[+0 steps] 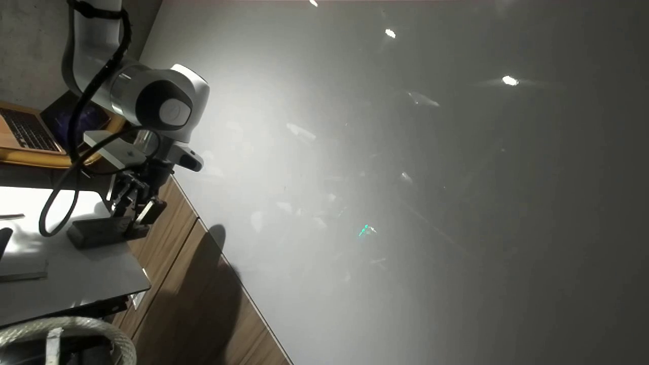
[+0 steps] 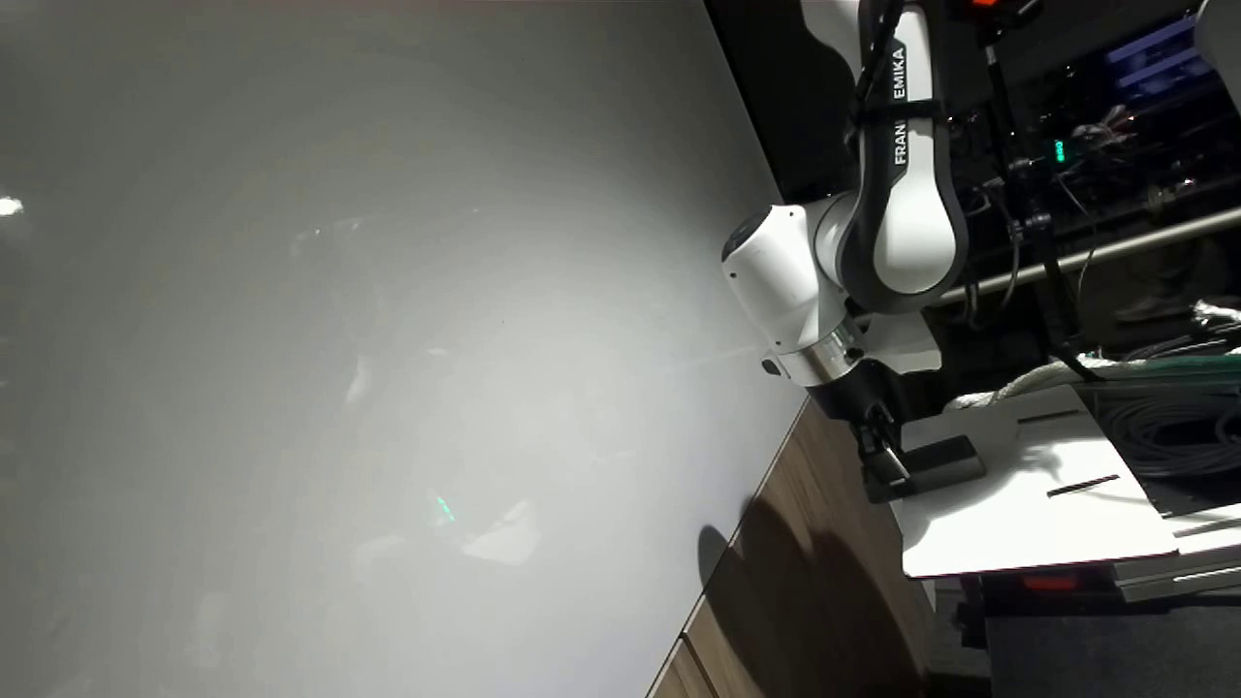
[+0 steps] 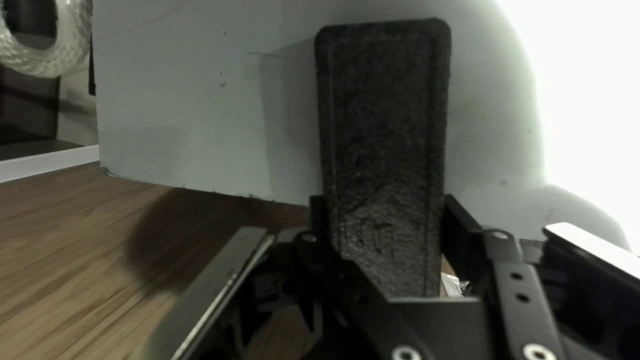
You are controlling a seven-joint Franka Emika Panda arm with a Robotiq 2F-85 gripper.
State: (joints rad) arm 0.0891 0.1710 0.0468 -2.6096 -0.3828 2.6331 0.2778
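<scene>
My gripper (image 3: 384, 230) is shut on a long dark grey felt-like block (image 3: 382, 115), like an eraser, with one finger against each long side. Faint embossed marks show on its face. The block sticks out past the fingertips over a white board-like tabletop (image 3: 200, 115). The gripper shows in both exterior views (image 1: 138, 217) (image 2: 887, 467), with the block (image 1: 96, 232) (image 2: 948, 465) held at the edge of the white tabletop (image 1: 91, 274) (image 2: 1047, 523). Whether the block touches that top I cannot tell.
A large glossy grey-white panel (image 1: 405, 203) (image 2: 388, 339) fills much of both exterior views. A wood-grain surface (image 1: 203, 284) (image 3: 75, 240) borders it. A laptop (image 1: 30, 129) is behind the arm. A coil of white rope (image 1: 76, 324) (image 3: 65, 55) is near the tabletop. Thin dark sticks (image 2: 1083, 486) lie on the tabletop.
</scene>
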